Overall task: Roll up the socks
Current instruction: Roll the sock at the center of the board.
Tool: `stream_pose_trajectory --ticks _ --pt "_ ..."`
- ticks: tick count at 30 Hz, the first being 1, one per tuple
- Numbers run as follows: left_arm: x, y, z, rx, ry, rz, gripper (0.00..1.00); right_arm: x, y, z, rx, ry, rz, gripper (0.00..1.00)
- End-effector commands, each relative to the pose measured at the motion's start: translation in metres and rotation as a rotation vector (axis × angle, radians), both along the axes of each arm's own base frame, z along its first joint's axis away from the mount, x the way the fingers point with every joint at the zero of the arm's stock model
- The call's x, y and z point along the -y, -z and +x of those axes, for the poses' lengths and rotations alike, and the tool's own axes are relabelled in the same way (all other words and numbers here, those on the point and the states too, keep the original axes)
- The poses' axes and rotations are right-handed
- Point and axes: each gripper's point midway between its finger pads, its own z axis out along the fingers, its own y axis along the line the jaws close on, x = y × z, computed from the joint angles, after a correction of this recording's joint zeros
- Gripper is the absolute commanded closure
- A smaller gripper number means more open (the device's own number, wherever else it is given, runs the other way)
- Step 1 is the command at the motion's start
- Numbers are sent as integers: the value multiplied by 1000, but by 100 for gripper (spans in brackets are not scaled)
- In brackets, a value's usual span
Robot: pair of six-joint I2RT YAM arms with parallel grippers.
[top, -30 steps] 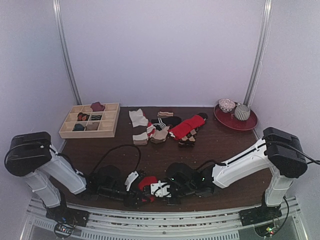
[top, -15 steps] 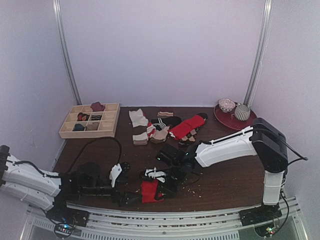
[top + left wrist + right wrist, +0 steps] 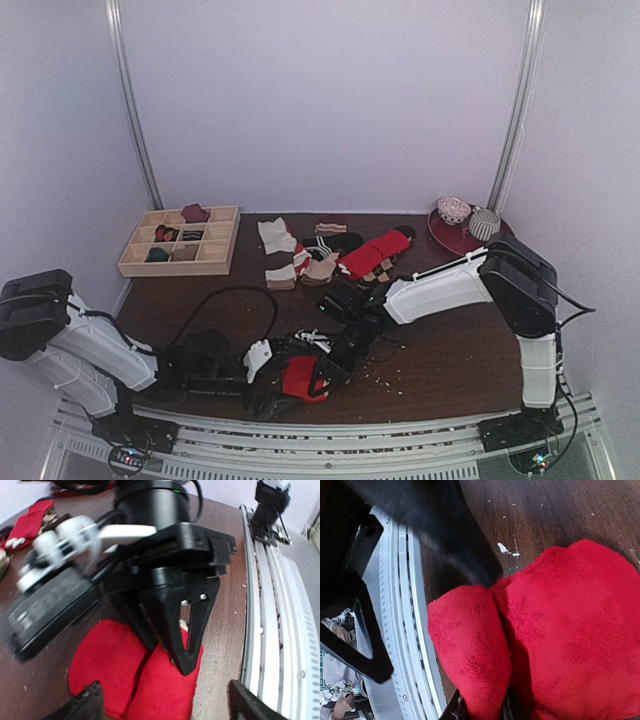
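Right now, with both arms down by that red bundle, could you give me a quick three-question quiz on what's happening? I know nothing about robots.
1. True or false: the left gripper stands open.
2. What does the right gripper pinch? A) the red sock bundle B) a spoon C) a bottle
3. Fill in: the wooden compartment tray sits at the table's far ____ corner.
Key: 1 true; 2 A; 3 left.
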Motion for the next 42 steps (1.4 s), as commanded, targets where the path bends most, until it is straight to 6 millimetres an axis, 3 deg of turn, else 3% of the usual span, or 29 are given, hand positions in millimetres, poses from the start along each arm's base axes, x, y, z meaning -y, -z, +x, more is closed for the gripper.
stream_pose_trajectory --ticks 1,3,6,8,11,14,20,23,27,32,37,42 --pt "23 -9 -5 36 88 -54 25 54 69 -14 -40 49 -296 83" --pt "27 0 -8 7 108 -31 36 54 69 -13 -44 54 -294 83" --pt "23 11 -12 -33 108 -12 40 54 69 -13 -46 57 -290 83" --pt "19 15 -14 -47 103 -7 50 53 69 -11 -46 62 -289 83" --pt "13 18 -16 -62 90 1 52 54 71 -11 -51 64 -292 83" --pt "9 26 -17 -85 86 22 74 53 72 -10 -57 70 -291 83" --pt "5 36 -24 -133 97 43 75 50 74 -8 -65 86 -286 83" --pt "2 38 -25 -141 94 47 45 50 76 -7 -70 93 -286 83" --pt "-5 25 -19 -105 44 17 35 51 78 -7 -69 99 -290 83" --pt "-9 22 -16 -89 24 24 49 52 79 -6 -71 106 -289 83" --pt "-2 23 -15 -102 32 14 43 52 80 -5 -70 111 -288 83" --pt "7 31 -17 -122 58 30 73 52 81 -5 -69 113 -287 83"
